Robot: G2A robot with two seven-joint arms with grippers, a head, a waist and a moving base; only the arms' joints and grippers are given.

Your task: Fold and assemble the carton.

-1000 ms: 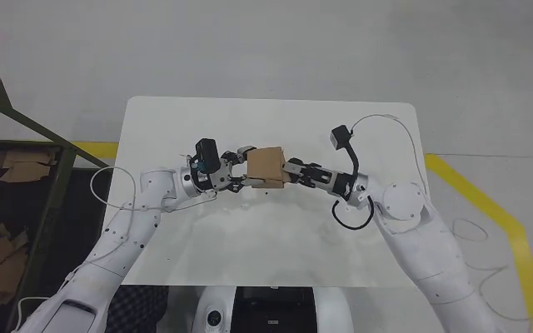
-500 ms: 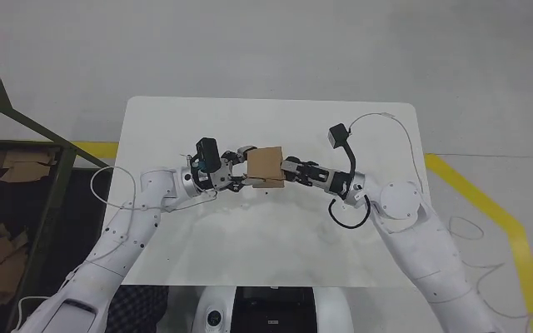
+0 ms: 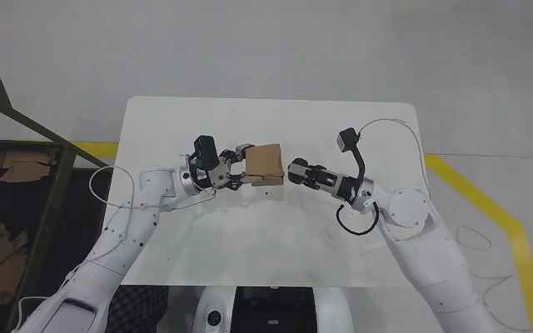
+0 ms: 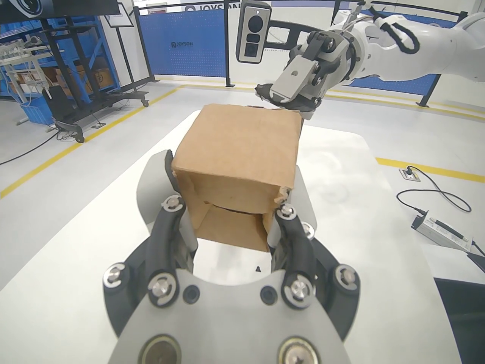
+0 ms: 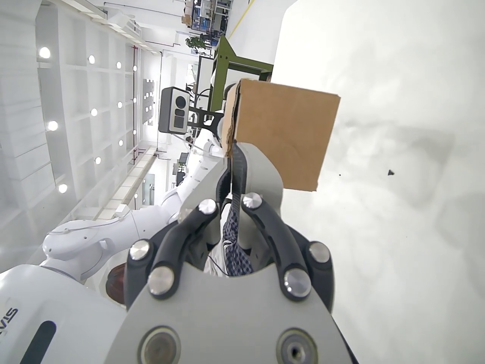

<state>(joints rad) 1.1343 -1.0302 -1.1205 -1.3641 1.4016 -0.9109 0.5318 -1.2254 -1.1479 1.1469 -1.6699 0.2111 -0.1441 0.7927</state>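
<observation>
over the white table (image 3: 166, 125), the step in hand looks like closing the far end of the carton (image 4: 238, 141). it should go best if the left gripper (image 4: 231, 191) squeezes firmly without buckling the walls while the right gripper (image 4: 282, 101) pushes squarely along the fold. the left gripper pinches the carton by both side walls, open end toward its wrist. at the far top edge, the right gripper's fingers are pressed together on nothing; contact with the cardboard cannot be told.

grey floor (image 3: 250, 50) | yellow line (image 3: 98, 150) | white table (image 3: 266, 241) | blue partition (image 4: 189, 39) | ceiling lights (image 5: 44, 52)
</observation>
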